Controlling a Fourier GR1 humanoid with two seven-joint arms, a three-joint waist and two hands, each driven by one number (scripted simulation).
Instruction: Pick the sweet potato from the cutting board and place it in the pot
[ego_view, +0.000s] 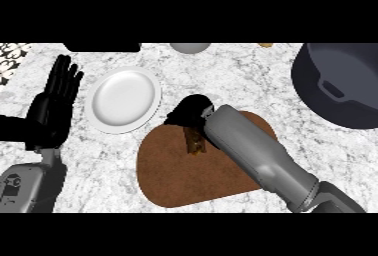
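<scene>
A brown sweet potato (195, 141) lies on the brown cutting board (184, 175) near its upper edge, partly hidden by my right hand. My right hand (191, 109) reaches in from the lower right and sits on the potato's far end, fingers curled down round it. The dark grey pot (336, 95) stands at the upper right, cut off by the view's edge. At the left edge my left hand (54, 100) rests open, fingers up.
A white plate (123, 100) lies left of the board, between my two hands. A grey rounded object (190, 47), a black object (102, 47) and a small yellowish item (266, 45) sit along the far edge of the marble counter.
</scene>
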